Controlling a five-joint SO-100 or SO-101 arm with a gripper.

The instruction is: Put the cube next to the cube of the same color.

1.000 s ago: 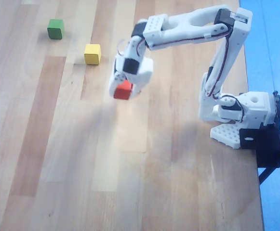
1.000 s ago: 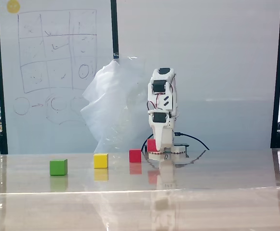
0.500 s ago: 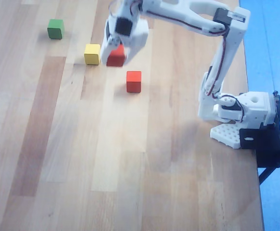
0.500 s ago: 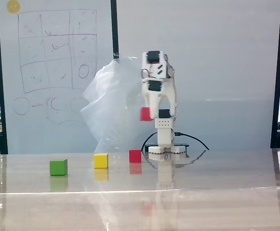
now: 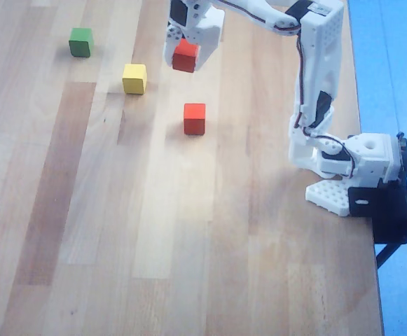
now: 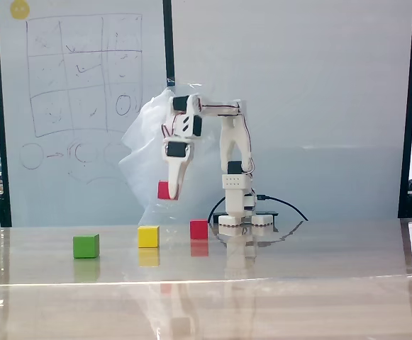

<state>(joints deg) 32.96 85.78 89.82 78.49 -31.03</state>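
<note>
My white gripper (image 5: 185, 59) is shut on a small red cube (image 5: 185, 56) and holds it in the air above the wooden table. In the fixed view the held red cube (image 6: 164, 190) hangs at the fingertips of the gripper (image 6: 169, 191), well above the tabletop. The other red cube (image 5: 194, 118) rests on the table just below the held one in the overhead view. In the fixed view it (image 6: 198, 229) sits on the table to the right of and below the held cube.
A yellow cube (image 5: 134, 78) (image 6: 148, 236) lies left of the red ones and a green cube (image 5: 80, 42) (image 6: 86, 246) further left. The arm's base (image 5: 357, 171) stands at the table's right edge in the overhead view. A whiteboard (image 6: 85, 78) stands behind.
</note>
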